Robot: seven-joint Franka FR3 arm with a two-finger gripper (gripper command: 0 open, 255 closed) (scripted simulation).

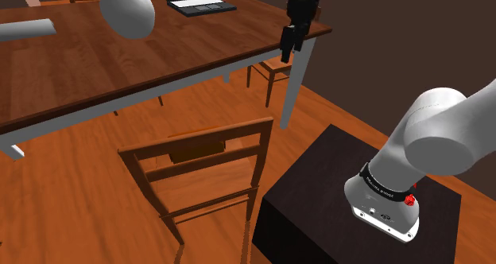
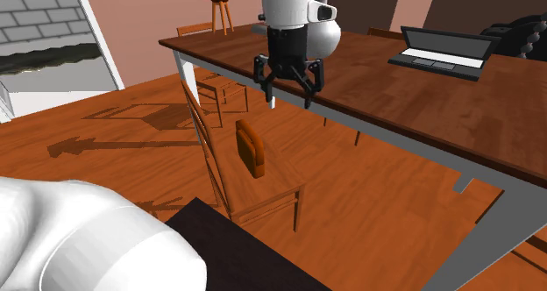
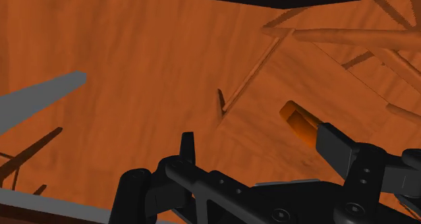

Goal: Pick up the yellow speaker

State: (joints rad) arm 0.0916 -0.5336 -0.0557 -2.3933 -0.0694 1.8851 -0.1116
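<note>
Soft, rather dim warm light lays thin, dark, slatted shadows across the orange wooden floor (image 2: 368, 210) at the second exterior view's middle left.

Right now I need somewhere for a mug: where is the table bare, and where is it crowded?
Bare wood runs from the laptop to the table's edge by the open hand. Crowded: the floor between chair and stand, a narrow gap.

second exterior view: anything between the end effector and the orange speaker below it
Nothing: the gap from the open end effector down to the orange speaker is bare, seen in the second exterior view.
</note>
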